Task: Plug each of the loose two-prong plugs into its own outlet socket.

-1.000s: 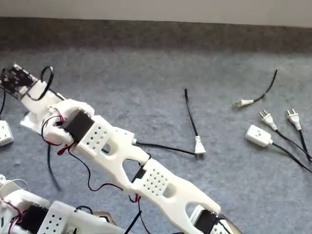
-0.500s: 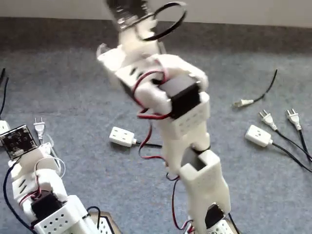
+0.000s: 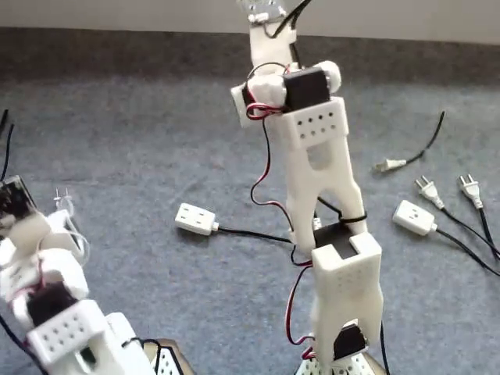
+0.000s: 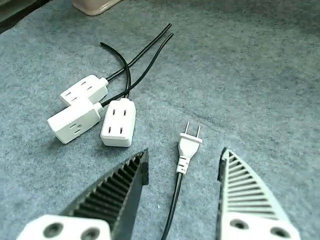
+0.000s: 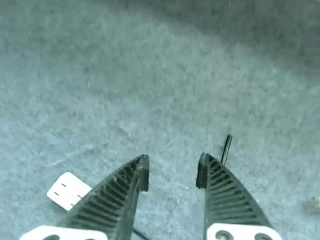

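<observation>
Framing plug, left gripper (spread wide)

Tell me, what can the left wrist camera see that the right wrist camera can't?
The left wrist view has three white sockets huddled together and a two-prong plug lying between the open fingers of the left gripper. The right wrist view instead has one lone socket near the right gripper, which has nothing between its fingers. Both have grey carpet, some black cord and an open gripper.
</observation>
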`<state>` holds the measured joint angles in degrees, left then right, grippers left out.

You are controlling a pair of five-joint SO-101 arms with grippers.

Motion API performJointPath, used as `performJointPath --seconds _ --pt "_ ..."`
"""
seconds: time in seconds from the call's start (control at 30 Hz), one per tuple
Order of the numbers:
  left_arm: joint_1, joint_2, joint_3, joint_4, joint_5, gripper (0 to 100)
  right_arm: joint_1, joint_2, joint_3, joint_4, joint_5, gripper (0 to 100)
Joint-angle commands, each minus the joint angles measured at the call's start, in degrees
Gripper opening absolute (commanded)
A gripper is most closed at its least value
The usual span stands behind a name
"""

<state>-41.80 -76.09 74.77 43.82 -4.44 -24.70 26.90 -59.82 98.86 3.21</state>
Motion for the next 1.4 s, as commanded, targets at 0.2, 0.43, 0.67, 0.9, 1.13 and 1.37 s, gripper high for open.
performJointPath --seconds 0.2,0.43,0.67,0.9,1.13,1.37 --pt "0.84 66.15 -44.70 4.57 -0.26 23 0.75 -2.59 18.51 2.24 -0.35 15.9" --pt "0.04 87.52 -58.24 4.40 -0.44 23 1.10 -2.33 32.13 0.75 -0.26 15.9" --pt "0.13 95.08 -60.88 3.96 -0.53 23 2.33 -2.33 33.10 -2.24 -0.26 15.9" --pt "0.31 96.22 -60.70 3.08 -3.60 23 2.33 -2.33 34.33 -2.86 -0.35 15.9" --pt "2.51 90.68 -65.19 11.34 -3.60 24 2.33 -2.33 34.42 -2.86 -0.35 15.9" --pt "3.38 86.11 -70.20 22.51 -4.84 24 2.33 -2.24 34.51 -2.51 -0.35 15.9"
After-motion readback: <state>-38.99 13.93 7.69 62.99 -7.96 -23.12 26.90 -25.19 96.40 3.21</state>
